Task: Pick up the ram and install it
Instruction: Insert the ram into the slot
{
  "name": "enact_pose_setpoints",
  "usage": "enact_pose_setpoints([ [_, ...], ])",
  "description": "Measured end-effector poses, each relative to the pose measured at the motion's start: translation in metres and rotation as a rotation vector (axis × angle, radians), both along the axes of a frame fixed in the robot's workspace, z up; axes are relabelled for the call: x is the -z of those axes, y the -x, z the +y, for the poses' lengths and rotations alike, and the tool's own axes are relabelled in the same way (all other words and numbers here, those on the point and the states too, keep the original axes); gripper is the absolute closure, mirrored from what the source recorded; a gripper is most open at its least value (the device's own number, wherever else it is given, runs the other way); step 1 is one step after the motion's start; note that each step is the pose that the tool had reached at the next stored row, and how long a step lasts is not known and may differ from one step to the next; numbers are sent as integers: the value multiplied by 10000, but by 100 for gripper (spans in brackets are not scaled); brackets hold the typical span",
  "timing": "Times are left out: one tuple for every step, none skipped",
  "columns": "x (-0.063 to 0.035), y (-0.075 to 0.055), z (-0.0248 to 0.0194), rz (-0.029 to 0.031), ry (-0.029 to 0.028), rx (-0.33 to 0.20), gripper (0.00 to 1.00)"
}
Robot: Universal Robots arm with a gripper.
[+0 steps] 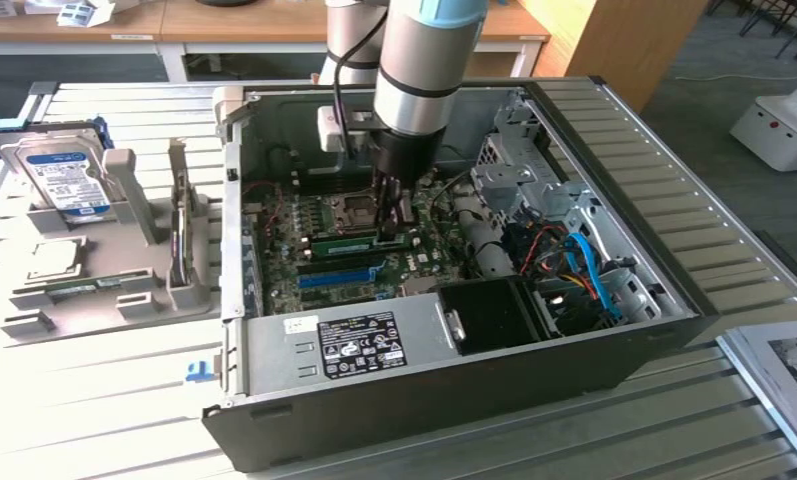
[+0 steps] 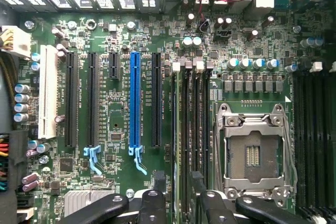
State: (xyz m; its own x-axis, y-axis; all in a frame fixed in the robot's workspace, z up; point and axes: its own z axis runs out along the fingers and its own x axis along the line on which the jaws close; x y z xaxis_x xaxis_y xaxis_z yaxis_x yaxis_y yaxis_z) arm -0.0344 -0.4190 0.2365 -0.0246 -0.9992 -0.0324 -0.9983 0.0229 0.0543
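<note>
Ram [image 1: 345, 241]: light, stiff, fragile board. Grip long edges, avoid chips. Tool [image 1: 395, 232]: jaws apart, nothing clamped, over ram end.

The motherboard [image 2: 121, 129] is green, carrying one bright blue slot strip [image 2: 135, 98], a white slot [image 2: 48, 93] and black slots [image 2: 71, 98]. The ram [image 1: 341, 241] is green. The computer case [image 1: 438, 400] is black, with blue cables [image 1: 589, 268] inside.

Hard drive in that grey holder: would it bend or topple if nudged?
The hard drive looks like a rigid metal-cased slab, so probably stiff and heavy. Standing on edge, it might tip, though the grey holder seems to brace it.
</note>
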Motion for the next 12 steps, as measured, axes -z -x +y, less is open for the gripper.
enact_pose_setpoints([
  [-14,0,0,0,1,0,69],
  [-26,0,0,0,0,0,69],
  [-39,0,0,0,0,0,69],
  [-52,0,0,0,1,0,69],
  [-60,0,0,0,0,0,69],
  [-68,0,0,0,0,0,69],
  [-78,0,0,0,0,0,69],
  [-88,0,0,0,1,0,69],
  [-97,0,0,0,1,0,69],
  [-106,0,0,0,1,0,69],
  [-116,0,0,-1,0,0,69],
  [-128,0,0,0,0,0,69],
])
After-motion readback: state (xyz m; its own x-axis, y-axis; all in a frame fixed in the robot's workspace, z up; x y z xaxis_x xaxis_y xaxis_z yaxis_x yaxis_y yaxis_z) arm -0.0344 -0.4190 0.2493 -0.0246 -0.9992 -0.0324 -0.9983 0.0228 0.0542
